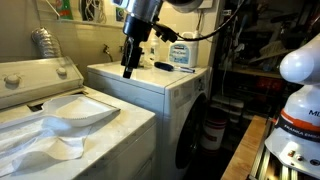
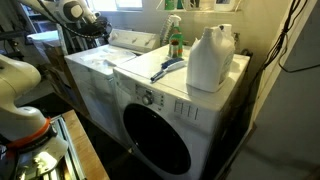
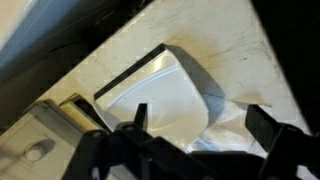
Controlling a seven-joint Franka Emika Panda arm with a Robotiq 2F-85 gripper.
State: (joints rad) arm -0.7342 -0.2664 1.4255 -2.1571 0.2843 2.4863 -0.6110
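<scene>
**Claw held wide over the counter, cloth close by**

The claw point(image 1: 129, 71) is seen hanging above the counter point(image 1: 150, 85) near its back edge. Its fingers point(image 3: 140, 117) are spread wide and nothing is held. The white cloth point(image 1: 62, 125) is laid out toward the front corner, well apart from the blue-labelled container point(image 1: 181, 54) at the back. A grip would probably be best taken on a bunched fold, with the descent kept straight.

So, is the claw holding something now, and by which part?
Nothing is held. The claw is open, and the wrist view shows no object between its fingers.
</scene>
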